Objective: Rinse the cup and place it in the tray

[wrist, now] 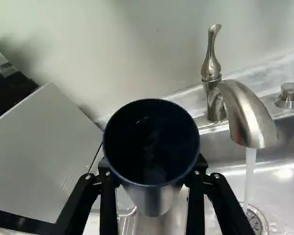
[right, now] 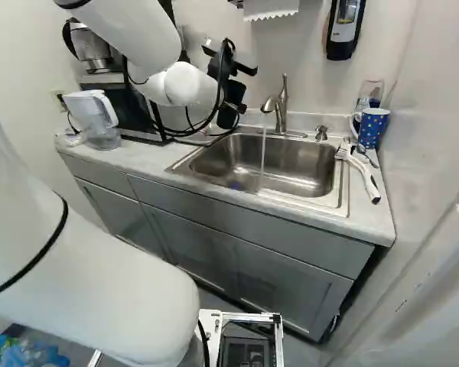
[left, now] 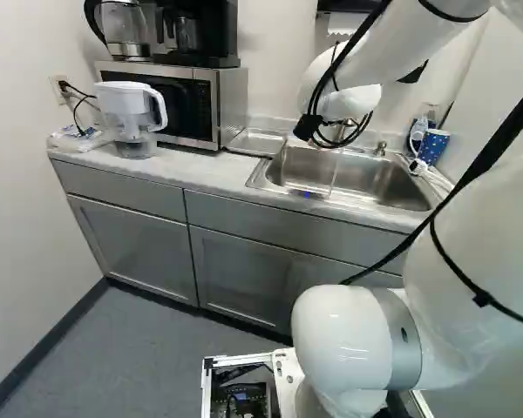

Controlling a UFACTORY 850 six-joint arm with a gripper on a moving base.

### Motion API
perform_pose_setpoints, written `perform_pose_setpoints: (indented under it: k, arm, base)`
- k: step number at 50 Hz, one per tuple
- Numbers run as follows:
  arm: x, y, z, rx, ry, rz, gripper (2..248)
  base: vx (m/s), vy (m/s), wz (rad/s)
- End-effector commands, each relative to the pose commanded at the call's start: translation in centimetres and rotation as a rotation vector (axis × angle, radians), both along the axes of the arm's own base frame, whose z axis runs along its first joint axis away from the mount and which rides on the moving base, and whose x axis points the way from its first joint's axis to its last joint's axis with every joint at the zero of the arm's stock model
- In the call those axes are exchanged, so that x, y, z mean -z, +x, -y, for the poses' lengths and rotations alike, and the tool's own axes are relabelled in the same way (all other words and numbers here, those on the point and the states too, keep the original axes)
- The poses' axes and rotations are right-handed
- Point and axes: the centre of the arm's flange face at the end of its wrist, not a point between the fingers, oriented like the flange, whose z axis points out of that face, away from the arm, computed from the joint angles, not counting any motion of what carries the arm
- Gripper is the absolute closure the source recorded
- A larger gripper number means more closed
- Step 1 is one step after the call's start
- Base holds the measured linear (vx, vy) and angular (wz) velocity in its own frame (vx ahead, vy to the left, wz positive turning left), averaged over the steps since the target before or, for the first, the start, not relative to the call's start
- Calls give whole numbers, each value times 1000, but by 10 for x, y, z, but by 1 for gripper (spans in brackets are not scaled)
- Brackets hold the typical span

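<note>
While water is running from the faucet [wrist: 245,112], you're holding the cup [wrist: 154,198] in the gripper [right: 229,73], its two fingers closing on the cup from opposite sides. In the wrist view the cup is showing a dark inside and a metallic outer wall, its mouth facing the camera. You're keeping it off to the side of the stream [wrist: 250,171], between the faucet and the microwave [left: 179,104]; whether water is sitting inside, you cannot tell. The stream is falling clear of the cup into the sink [right: 314,164], near the drain [wrist: 257,220].

The metal tray [left: 257,141] is lying between microwave and sink, the cup being held apart from it. On the counter [right: 138,157] a white pitcher [left: 132,100] is standing in front of the microwave, which is carrying a kettle [left: 126,30] and a coffee maker [left: 185,30]. Across the sink, a blue dotted mug [right: 375,126] is standing near the back corner, a white-handled brush [right: 363,176] lying just beside the basin. A dispenser [right: 342,34] is hanging on the wall above.
</note>
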Motion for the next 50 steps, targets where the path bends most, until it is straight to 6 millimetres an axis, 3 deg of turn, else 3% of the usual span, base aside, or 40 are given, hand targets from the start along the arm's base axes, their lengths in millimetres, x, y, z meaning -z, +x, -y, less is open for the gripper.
perform_pose_setpoints:
  k: [50]
  arm:
    - [0,0,0,161,494,80,125]
  base:
    - [0,0,0]
